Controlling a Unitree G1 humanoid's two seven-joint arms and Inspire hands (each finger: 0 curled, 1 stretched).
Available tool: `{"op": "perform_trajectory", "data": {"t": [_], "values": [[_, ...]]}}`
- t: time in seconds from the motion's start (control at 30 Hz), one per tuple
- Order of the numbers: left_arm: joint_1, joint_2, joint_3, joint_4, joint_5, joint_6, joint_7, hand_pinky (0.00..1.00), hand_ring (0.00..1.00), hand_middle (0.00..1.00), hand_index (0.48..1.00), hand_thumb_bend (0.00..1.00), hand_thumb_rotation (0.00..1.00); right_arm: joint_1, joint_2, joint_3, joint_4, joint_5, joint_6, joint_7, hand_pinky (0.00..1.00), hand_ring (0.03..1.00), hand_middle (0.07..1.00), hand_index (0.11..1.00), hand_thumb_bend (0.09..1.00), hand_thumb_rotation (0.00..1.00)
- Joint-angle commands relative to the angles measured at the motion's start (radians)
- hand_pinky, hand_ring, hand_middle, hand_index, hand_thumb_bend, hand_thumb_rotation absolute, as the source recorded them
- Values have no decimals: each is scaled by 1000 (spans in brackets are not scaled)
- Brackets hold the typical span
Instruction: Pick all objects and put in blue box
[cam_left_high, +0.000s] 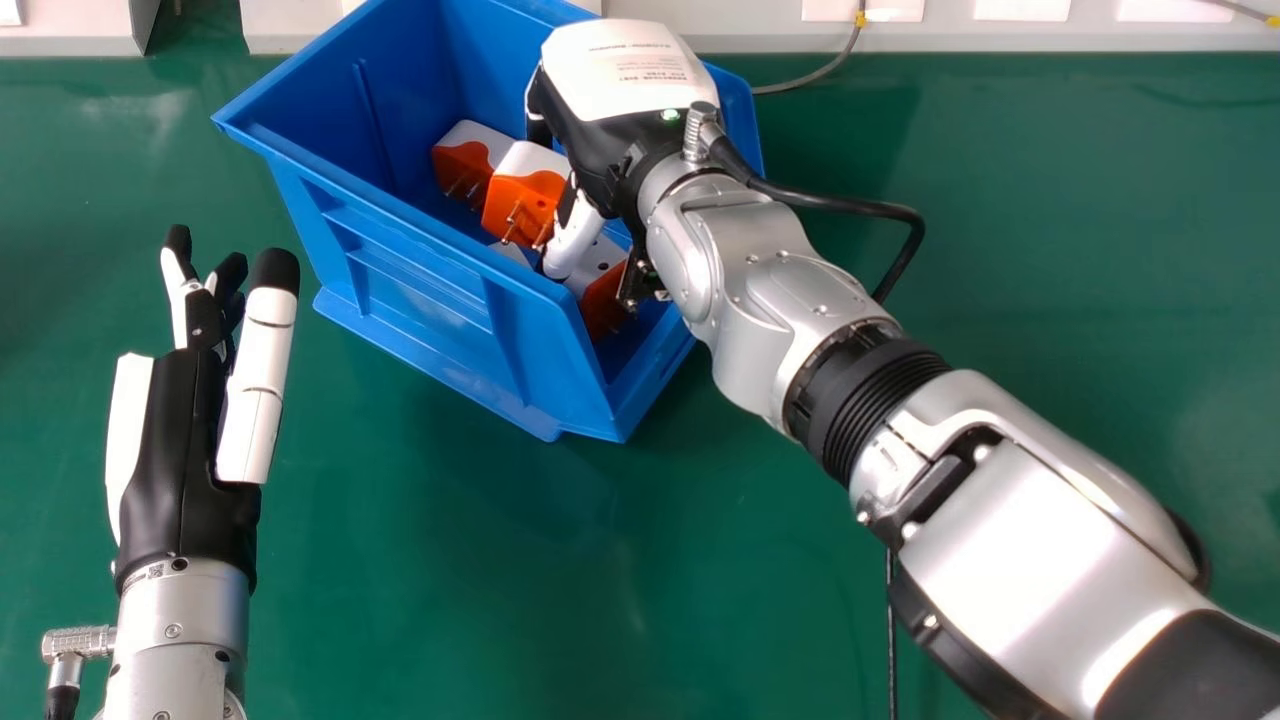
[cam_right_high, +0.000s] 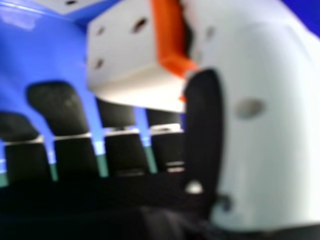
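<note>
Box (cam_left_high: 420, 270) on table (cam_left_high: 480, 560), adapters (cam_left_high: 525, 195) inside, perhaps touching

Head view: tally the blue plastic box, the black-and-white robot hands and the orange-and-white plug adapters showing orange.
Box: 1
Hands, left hand and right hand: 2
Adapters in the box: 3
Total: 6
Whether the white piece is another adapter, I cannot tell.

The head view is bright. Light seems to come from above, with strong glare on the silver forearm (cam_left_high: 1040, 560) behind the right hand (cam_left_high: 625, 70) and pale reflections on the green tabletop (cam_left_high: 130, 125) beyond the left hand (cam_left_high: 185, 460). Between the hands, soft shadow lies near the blue box (cam_left_high: 430, 300).
</note>
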Motion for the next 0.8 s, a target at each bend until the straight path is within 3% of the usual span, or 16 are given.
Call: {"op": "perform_trajectory", "data": {"t": [0.0,0.03,0.07,0.13,0.17,0.2,0.3,0.4,0.77], "values": [[-12,2,-2,-26,6,-3,2,929,985,977,990,650,1000,-22,-14,1,-18,0,-11,-3,383,503,578,673,558,257],[-13,2,-2,-25,7,-3,2,929,985,977,990,650,1000,-21,-17,4,-19,-2,-14,-3,383,503,578,673,558,257],[-14,2,-2,-24,7,-4,2,931,985,977,990,655,1000,-20,-20,7,-19,-3,-18,0,452,586,659,716,570,294],[-15,2,-3,-23,8,-2,3,931,985,977,990,655,1000,-20,-24,11,-19,-5,-22,3,452,586,659,716,570,294],[-16,2,-4,-23,9,-1,3,932,985,977,990,652,1000,-19,-25,12,-20,-5,-23,3,512,654,725,750,580,324],[-18,2,-4,-23,8,1,3,932,985,977,990,652,1000,-20,-25,14,-20,-7,-22,3,512,654,725,750,580,324],[-26,3,0,-10,3,2,1,935,986,978,990,652,1000,-19,-27,14,-22,-4,-18,4,626,788,858,815,599,383],[-32,5,3,-1,0,1,0,941,988,978,990,649,1000,-19,-27,14,-21,-2,-19,5,679,858,928,845,608,412],[-55,5,3,26,-2,-2,0,948,990,979,991,645,1000,-17,-33,-5,-32,16,-18,2,767,932,995,877,612,434]]}}
